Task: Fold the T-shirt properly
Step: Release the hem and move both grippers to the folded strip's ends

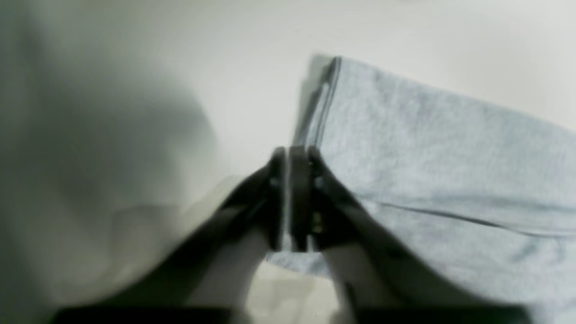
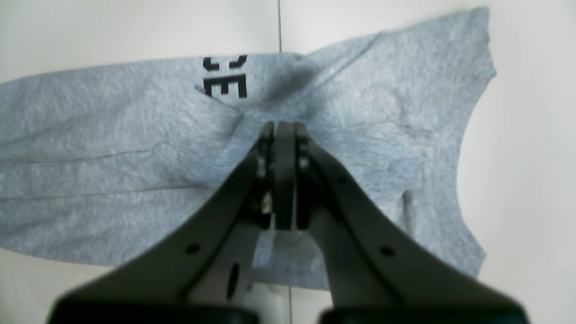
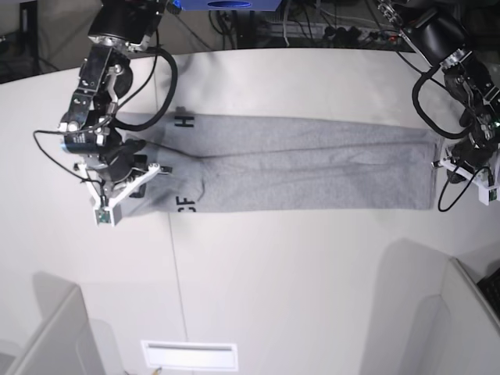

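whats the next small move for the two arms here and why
Probably bring the left pincer down to grip the hem end. The T-shirt lies as a long narrow strip, sides already folded in; the right pincer sits shut at the collar end, the left pincer at the hem.

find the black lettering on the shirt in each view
Left wrist: not in it; only plain grey T-shirt shows.
Right wrist: lettering at top centre, above the right end effector.
Base: lettering at the shirt's left end, top and bottom edges.
Shared landmark: the shirt itself.
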Controlling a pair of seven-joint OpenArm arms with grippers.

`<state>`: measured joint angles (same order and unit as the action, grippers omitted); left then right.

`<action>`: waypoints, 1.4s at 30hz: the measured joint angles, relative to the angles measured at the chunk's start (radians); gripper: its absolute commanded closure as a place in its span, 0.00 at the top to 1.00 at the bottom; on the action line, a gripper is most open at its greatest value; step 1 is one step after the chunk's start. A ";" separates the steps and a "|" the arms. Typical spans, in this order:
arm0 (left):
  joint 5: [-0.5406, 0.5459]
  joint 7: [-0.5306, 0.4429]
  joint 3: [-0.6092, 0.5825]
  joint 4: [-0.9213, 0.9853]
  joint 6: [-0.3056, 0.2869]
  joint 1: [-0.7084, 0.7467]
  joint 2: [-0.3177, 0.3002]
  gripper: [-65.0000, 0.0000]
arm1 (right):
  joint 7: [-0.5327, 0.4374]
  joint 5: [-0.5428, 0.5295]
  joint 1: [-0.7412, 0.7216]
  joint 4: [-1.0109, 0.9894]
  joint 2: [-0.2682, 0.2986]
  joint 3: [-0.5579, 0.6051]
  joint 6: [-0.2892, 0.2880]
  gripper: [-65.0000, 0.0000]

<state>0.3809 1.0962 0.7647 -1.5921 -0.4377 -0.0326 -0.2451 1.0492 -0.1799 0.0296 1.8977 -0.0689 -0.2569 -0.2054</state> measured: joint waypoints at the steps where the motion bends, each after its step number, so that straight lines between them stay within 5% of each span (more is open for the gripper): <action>1: 0.032 -0.010 -0.001 0.016 -0.001 0.008 -0.009 0.43 | 0.001 0.000 0.003 0.000 0.001 0.000 0.000 0.00; 5: 0.103 -0.087 -0.002 0.091 -0.005 0.040 -0.038 0.84 | 0.002 0.003 0.025 -0.002 -0.014 0.000 0.001 0.00; 15: 0.114 -0.167 -0.014 0.298 0.001 0.015 -0.039 0.82 | 0.006 0.003 0.043 -0.002 -0.028 0.005 0.000 0.00; 21: 0.123 -0.207 -0.147 0.327 -0.001 0.012 -0.071 0.81 | 0.008 0.003 0.043 -0.002 -0.028 0.003 0.000 0.00; 24: 0.128 -0.206 -0.150 0.333 -0.005 0.016 -0.071 0.60 | 0.008 0.003 0.043 0.002 -0.031 0.004 0.000 0.00; 29: 0.150 -0.238 -0.144 0.413 -0.005 0.004 -0.077 0.02 | 0.010 0.000 0.046 0.014 -0.031 0.000 0.000 0.00; 42: 0.143 -0.282 -0.151 0.470 -0.008 -0.023 -0.139 0.00 | 0.011 0.003 0.048 0.014 -0.031 -0.003 0.000 0.00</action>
<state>0.5243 0.8146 0.6136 -1.1217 -0.4454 -0.0555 -0.3843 1.0599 -0.1772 0.0780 1.9118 -0.0994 -0.2604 -0.2050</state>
